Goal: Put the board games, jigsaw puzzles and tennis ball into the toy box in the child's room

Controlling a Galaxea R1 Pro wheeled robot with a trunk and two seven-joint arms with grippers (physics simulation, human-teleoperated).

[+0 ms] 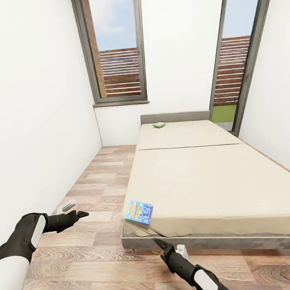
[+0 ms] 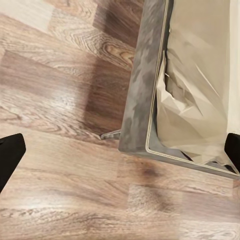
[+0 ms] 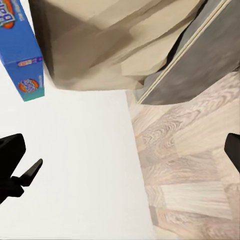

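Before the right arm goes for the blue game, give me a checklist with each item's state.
1. Blue game in sight on the bed: ok, it lies flat at the near left corner, slightly over the edge.
2. Right gripper empty: ok, fingers spread, nothing between them.
3. Right gripper lined up: not ok, it sits low in front of the bed frame, below the game.
4. Left gripper out of the way: ok, open over the floor, left of the bed.
5. Second game located: ok, a white-green box by the headboard, far from both arms.
6. Toy box ready: cannot tell.
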